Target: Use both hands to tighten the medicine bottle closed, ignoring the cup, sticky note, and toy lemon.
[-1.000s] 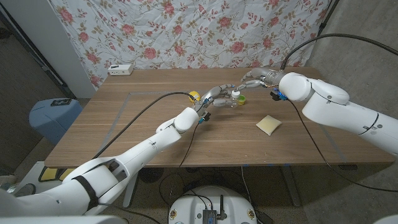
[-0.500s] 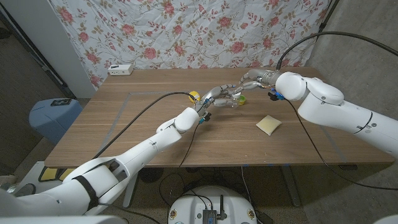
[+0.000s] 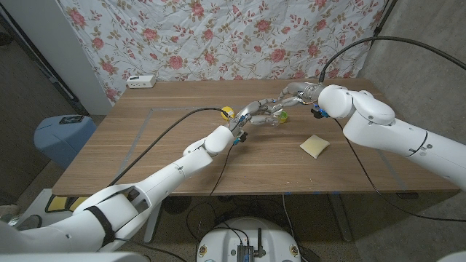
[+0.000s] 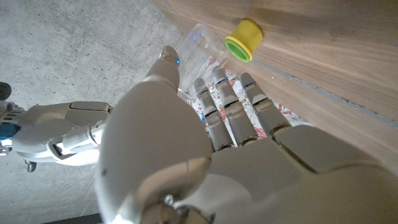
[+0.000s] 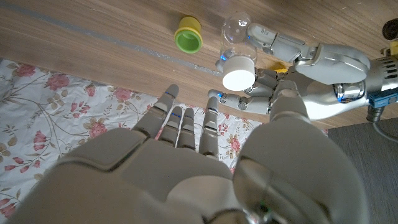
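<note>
Clear medicine bottle [image 5: 237,30], white cap [image 5: 239,78]. Yellow cup [image 5: 188,34], green rim. Pale yellow sticky note [image 3: 314,145]. Brown wood-grain counter [image 3: 160,145]. White cloth backdrop [image 3: 218,36], pink rose print.

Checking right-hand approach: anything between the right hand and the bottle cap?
Nothing visible. The left hand holds the medicine bottle with its white cap facing the open right hand; the cup stands off to the side.
</note>
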`<state>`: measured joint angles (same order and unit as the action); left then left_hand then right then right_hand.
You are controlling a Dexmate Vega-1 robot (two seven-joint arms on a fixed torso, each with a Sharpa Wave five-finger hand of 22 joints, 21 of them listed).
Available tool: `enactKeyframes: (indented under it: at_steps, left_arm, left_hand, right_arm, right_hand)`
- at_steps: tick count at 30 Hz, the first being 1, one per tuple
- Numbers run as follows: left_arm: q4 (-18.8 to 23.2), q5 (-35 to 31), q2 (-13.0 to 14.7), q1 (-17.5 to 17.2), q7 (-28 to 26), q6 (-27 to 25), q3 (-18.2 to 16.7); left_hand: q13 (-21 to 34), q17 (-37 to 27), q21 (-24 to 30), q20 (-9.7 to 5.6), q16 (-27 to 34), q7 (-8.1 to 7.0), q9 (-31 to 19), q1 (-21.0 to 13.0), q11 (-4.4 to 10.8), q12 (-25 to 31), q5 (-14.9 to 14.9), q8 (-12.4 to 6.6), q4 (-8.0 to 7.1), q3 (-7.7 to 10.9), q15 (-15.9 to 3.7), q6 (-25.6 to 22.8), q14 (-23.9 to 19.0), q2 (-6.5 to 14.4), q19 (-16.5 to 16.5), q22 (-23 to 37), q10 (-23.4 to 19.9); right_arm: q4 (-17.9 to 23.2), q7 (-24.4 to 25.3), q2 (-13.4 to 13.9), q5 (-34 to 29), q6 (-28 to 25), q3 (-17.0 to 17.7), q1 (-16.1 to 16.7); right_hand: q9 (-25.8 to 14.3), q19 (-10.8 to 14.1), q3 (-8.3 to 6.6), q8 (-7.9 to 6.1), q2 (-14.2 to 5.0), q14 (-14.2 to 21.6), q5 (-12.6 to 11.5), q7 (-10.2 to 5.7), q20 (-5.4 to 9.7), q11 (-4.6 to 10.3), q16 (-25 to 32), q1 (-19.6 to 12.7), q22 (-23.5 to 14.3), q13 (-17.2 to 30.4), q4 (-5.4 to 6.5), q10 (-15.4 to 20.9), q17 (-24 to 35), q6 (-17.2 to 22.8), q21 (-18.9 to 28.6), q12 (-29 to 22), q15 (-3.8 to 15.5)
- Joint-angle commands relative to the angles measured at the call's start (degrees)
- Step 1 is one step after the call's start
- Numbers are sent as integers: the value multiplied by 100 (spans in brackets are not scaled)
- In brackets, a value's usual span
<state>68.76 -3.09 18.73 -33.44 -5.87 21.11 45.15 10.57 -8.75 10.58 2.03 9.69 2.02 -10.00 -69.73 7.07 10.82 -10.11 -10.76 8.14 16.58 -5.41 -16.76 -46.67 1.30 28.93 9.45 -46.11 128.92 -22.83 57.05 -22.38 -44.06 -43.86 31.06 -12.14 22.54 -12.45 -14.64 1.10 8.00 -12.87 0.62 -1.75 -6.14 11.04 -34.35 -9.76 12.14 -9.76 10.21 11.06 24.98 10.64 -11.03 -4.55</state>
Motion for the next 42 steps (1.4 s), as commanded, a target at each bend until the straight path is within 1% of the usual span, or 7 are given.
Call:
enactKeyframes:
  at_steps: [1, 12, 17, 22, 33, 38, 42]
  left_arm:
    - [52, 9, 24, -50, -19, -28, -18]
    - [33, 5, 24, -45, -17, -26, -17]
    - [-26, 1, 4, -16, -19, 13, -12]
    - [-64, 7, -15, -4, -28, 39, -13]
    - [-137, 16, -43, 26, -20, 76, -3]
    - [-201, 13, -58, 66, 5, 113, 10]
    - [-230, 20, -73, 81, 16, 126, 16]
  left_hand:
    - [3, -26, -5, 3, 5, -42, -8, 24, 61, 34, -22, 22, -6, 42, -545, -35, -18, 44, -27, 9, -126]
    - [4, -26, -3, 4, 5, -54, -8, 33, 66, 33, -21, 18, -2, 61, -532, -40, -24, 46, -34, 9, -138]
    - [4, -26, -2, 4, 7, -66, -8, 39, 55, 33, -21, 17, -3, 69, -519, -39, -29, 47, -35, 9, -143]
    - [4, -26, 0, 3, 7, -72, -8, 45, 94, 27, -20, 17, -1, 78, -510, -38, -35, 47, -36, 8, -136]
    - [5, -27, 0, 2, 10, -78, -8, 64, 68, 29, -18, 15, -4, 99, -507, -42, -54, 54, -43, 8, -153]
    - [5, -26, 0, 2, 7, -82, -8, 72, 62, 25, -17, 18, -3, 103, -503, -32, -53, 48, -47, 8, -147]
    - [6, -26, 1, 1, 7, -94, -8, 84, 94, 23, -16, 18, -5, 111, -502, -29, -56, 48, -47, 8, -146]
  right_arm:
    - [-106, -205, -141, -383, 59, -103, -44]
    - [-162, -331, -246, -573, 30, -103, -21]
    - [-181, -286, -274, -609, 72, -60, 39]
    - [-233, -346, -322, -678, 68, -83, 15]
    - [-352, -363, -423, -879, 145, -131, 7]
    - [-396, -359, -464, -937, 169, -126, 23]
    - [-414, -374, -486, -977, 164, -119, 37]
  right_hand:
    - [-31, 39, -79, -60, -5, 64, 22, -32, 26, 1, 41, -119, -14, 15, -13, -8, 26, 127, 45, -33, 17]
    - [-51, 85, -139, -107, 9, 109, 66, -37, 29, 0, 60, -240, -15, 19, -24, 51, 29, 238, 62, -64, 40]
    - [-62, 114, -164, -149, 18, 132, 91, -44, 34, 1, 69, -283, -16, 20, -20, 88, 32, 339, 72, -79, 49]
    - [-76, 145, -195, -207, 25, 159, 116, -75, 36, 10, 78, -333, -18, 21, -13, 110, 36, 476, 82, -87, 65]
    - [-92, 191, -241, -252, 33, 216, 149, -99, 54, 28, 98, -409, -20, 22, -13, 161, 41, 575, 94, -103, 105]
    - [-107, 238, -301, -309, 21, 270, 167, -143, 69, 55, 114, -512, -21, 23, -22, 217, 45, 701, 106, -118, 124]
    - [-115, 257, -338, -341, 16, 292, 173, -155, 77, 65, 119, -582, -22, 23, -31, 232, 46, 768, 109, -118, 140]
